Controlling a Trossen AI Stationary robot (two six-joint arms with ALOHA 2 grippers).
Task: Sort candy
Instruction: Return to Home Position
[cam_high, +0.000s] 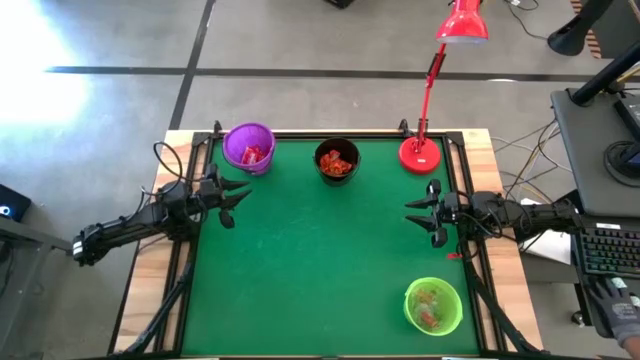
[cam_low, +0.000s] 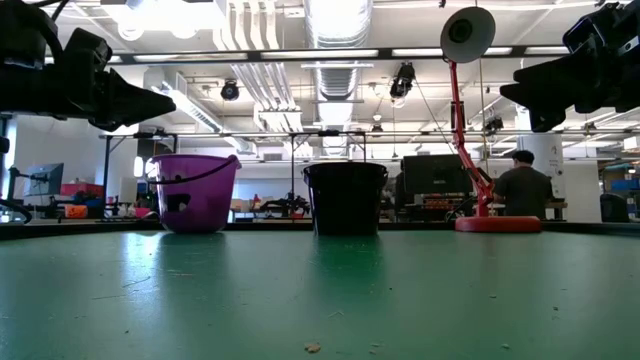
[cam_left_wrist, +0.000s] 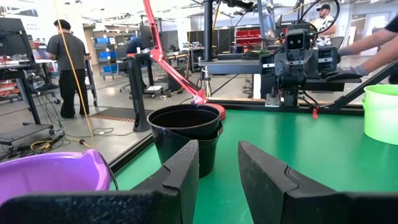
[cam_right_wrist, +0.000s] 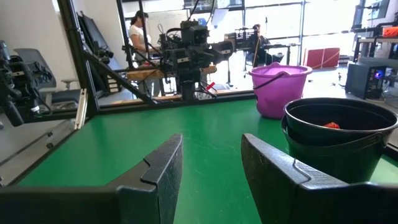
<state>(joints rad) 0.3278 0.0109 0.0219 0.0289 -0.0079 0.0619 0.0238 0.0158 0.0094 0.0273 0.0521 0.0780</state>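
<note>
Green surface (cam_high: 320, 260) framed in pale wood, workshop floor all around, with the candy (cam_high: 253, 155) lying in three cups. Red wrappers heaped in the purple cup (cam_high: 232, 140) at the far left corner. Red and orange pieces (cam_high: 338, 166) in the black cup (cam_high: 318, 158), near the purple one along the far edge. Mixed greenish, red and orange sweets (cam_high: 432, 312) in the green cup (cam_high: 409, 298) at the near right corner, well apart from the other two.

Red desk lamp (cam_high: 419, 154) at the far right corner, base on the surface near the black cup, stem leaning out beyond the far edge.

Left gripper (cam_left_wrist: 219, 144) raised at the left edge, near the purple cup, pointing inward across the mat; fingers (cam_left_wrist: 180, 174) parted by a narrow gap, holding nothing. Right gripper (cam_right_wrist: 212, 137) opposite at the right edge, between lamp and green cup, likewise off the surface; fingers (cam_right_wrist: 155, 174) somewhat wider apart, nothing between them.

From table height — both grippers hanging above the mat at the upper corners, purple and black cups upright, side by side but not touching. Beyond the surface, a person (cam_low: 520, 185) standing at a workbench, ceiling ducts and strip lights overhead.
</note>
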